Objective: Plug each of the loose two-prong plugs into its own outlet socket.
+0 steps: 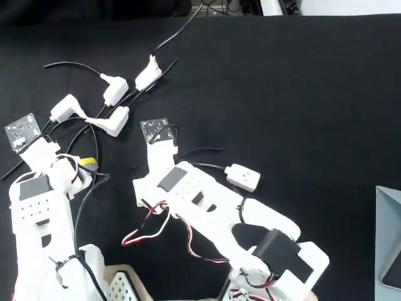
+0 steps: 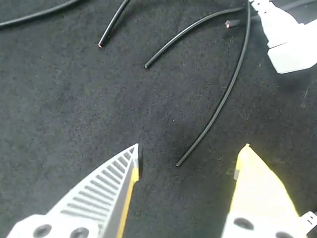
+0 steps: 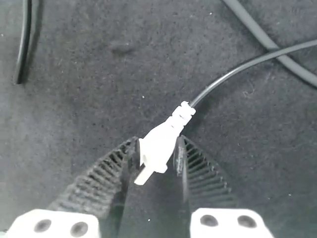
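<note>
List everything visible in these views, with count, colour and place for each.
plug: one, white, two-prong, between the right gripper's fingers, black cable trailing off it
connector pieces: four, white, clustered at the table's far left; plug or socket cannot be told
block: one, white, likely a socket, mid-table on a black cable
cables: several, black, loose across the far left
grey object: one, at the right edge, cut off
cloth: one, black, covering the table
arms: two, white, at the near edge
left gripper: one, open over cloth and cable ends
right gripper: one, part open around the plug
</note>
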